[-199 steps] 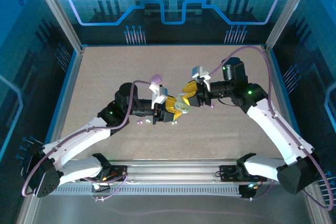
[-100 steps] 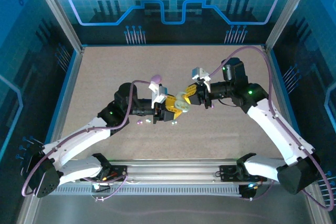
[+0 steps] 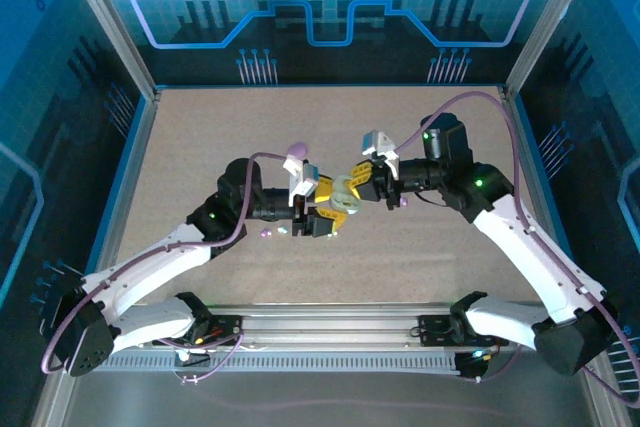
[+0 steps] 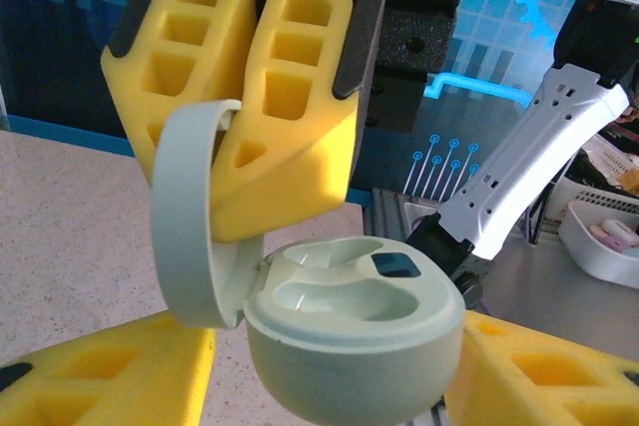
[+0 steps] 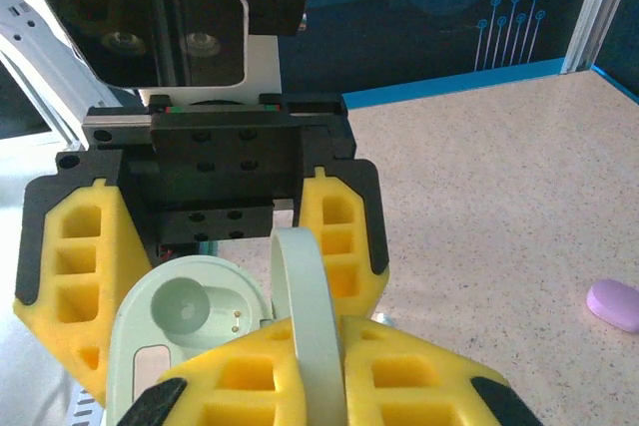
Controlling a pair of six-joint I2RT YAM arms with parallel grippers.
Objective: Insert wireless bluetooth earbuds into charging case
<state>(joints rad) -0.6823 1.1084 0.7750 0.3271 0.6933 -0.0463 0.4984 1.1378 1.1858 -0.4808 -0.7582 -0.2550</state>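
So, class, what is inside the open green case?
Two empty moulded wells and a small dark window show inside the case. In the right wrist view, the lid and a yellow finger hide the second well.

Arms: white links [image 3: 150, 272], black joint housings [image 3: 240, 187], green lights. Purple cable [image 3: 470, 94] loops behind wrist. Yellow fingers [image 5: 60, 276], rectangular cut-outs, black-backed. Behind them black screw-holed mount [image 5: 225, 172]; silver camera block [image 5: 145, 17] above.
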